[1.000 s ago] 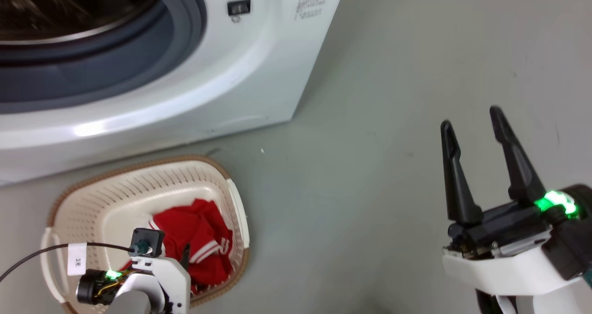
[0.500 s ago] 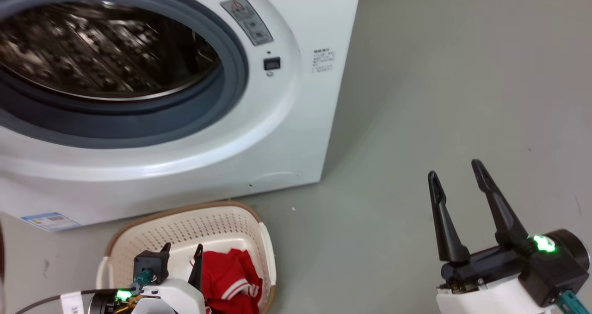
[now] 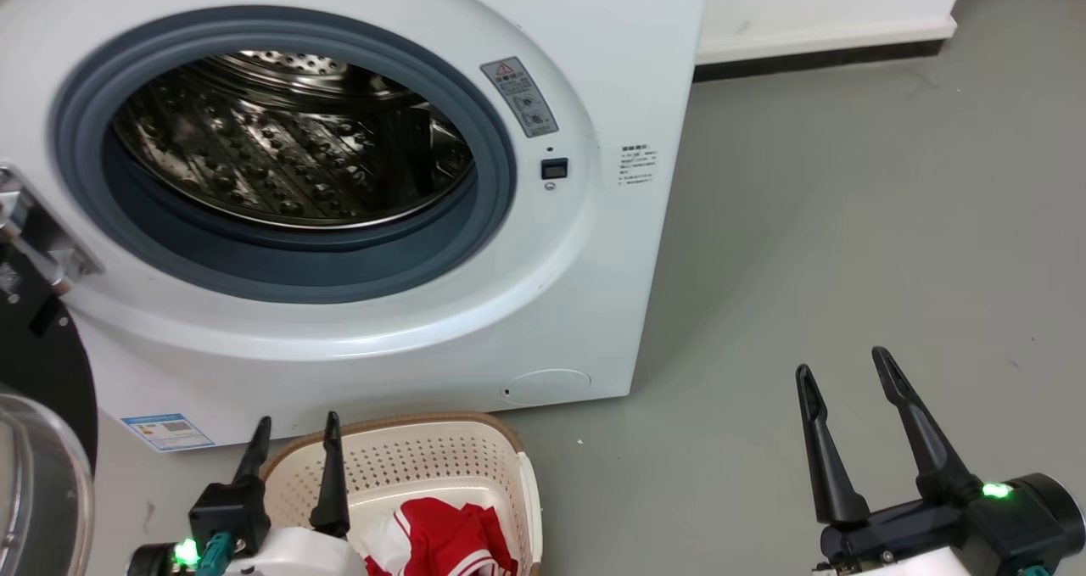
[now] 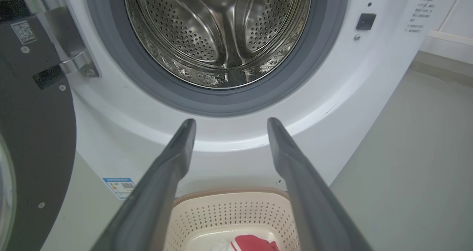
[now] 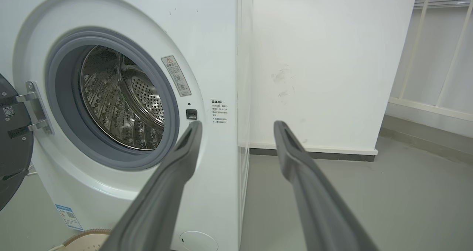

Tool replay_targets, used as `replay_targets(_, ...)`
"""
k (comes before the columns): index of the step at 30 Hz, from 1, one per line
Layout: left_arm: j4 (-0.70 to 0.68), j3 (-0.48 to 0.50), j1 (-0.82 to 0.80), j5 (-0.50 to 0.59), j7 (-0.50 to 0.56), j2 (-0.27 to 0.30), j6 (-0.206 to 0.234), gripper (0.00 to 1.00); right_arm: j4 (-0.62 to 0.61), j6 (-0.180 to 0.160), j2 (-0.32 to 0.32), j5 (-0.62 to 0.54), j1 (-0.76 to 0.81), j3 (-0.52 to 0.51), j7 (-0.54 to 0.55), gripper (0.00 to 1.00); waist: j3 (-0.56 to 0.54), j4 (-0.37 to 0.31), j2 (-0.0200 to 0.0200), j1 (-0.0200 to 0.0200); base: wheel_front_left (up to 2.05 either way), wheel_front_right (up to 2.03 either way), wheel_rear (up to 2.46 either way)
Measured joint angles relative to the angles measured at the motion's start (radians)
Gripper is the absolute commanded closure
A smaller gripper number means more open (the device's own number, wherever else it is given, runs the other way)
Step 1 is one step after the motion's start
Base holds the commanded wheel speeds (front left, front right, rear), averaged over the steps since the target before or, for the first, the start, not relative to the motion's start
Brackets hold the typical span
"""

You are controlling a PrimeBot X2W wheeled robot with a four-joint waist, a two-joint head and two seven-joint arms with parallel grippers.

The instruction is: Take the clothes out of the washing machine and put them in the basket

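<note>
Hanging with its two long dark fingers spread and nothing between them, the robot's left gripper (image 3: 297, 422) sits at the lower left of the head view, over the near end of a low cream-coloured plastic basket (image 3: 424, 427) with perforated sides and a brown rim. Soft bright red clothes (image 3: 445, 538) with white stripes and a white panel lie bunched inside the basket, just beside the gripper's white wrist. The basket stands on the smooth grey floor (image 3: 848, 220), close against the foot of a large white front-loading washing machine (image 3: 611, 58), below its round porthole. A grey rubber ring (image 3: 501, 186) frames the opening, and the perforated steel drum (image 3: 288, 160) gleams behind it. The machine's glass-domed door (image 3: 38, 372) is swung open at the robot's left, its metal hinge catching the light. A small blue paper sticker (image 3: 167, 430) marks the machine's lower front corner. At the lower right, the right gripper (image 3: 843, 364) is held above bare floor, well apart from both machine and basket, its fingers likewise parted and gripping nothing. Seen from the right wrist, those fingers point past the machine's right edge toward a plain white wall (image 5: 314, 58).
</note>
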Motion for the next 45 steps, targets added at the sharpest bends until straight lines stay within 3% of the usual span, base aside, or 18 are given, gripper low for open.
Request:
replay_targets(9, -0.232, 0.08, 0.079, 0.054, 0.0, -0.044, 0.0, 0.0, 0.017, 0.0, 0.0, -0.006, 0.016, -0.01, 0.0, 0.0, -0.026, 0.029, 0.0, 0.0, 0.0, 0.0, 0.0)
replay_targets(15, -0.303, 0.1, 0.131, 0.066, 0.0, -0.059, 0.001, 0.0, 0.029, 0.0, 0.0, -0.005, 0.025, -0.016, 0.0, 0.0, -0.044, 0.035, 0.0, 0.0001, 0.0, 0.0, 0.0)
replay_targets(31, -0.317, 0.074, 0.189, 0.056, 0.0, -0.065, 0.039, 0.0, 0.067, 0.0, 0.0, 0.012, 0.042, -0.044, 0.0, 0.0, -0.06, 0.042, 0.0, 0.0002, 0.0, 0.0, 0.0)
replay_targets(43, -0.3, 0.069, 0.189, 0.05, 0.0, -0.065, 0.044, 0.0, 0.073, 0.0, 0.0, 0.014, 0.043, -0.048, 0.0, 0.0, -0.066, 0.038, -0.0001, 0.0002, 0.0, 0.0, 0.0)
replay_targets(44, -0.297, 0.068, 0.189, 0.05, 0.0, -0.066, 0.044, 1.0, 0.076, 0.0, 0.0, 0.014, 0.044, -0.048, 0.0, 1.0, -0.067, 0.038, 0.0, 0.0002, 0.0, 0.0, 0.0)
replay_targets(45, -0.288, 0.069, 0.189, 0.05, 0.001, -0.066, 0.044, 1.0, 0.084, 0.0, 0.0, 0.014, 0.044, -0.047, 0.0, 1.0, -0.067, 0.038, 0.0, 0.0002, 0.0, 0.0, 0.0)
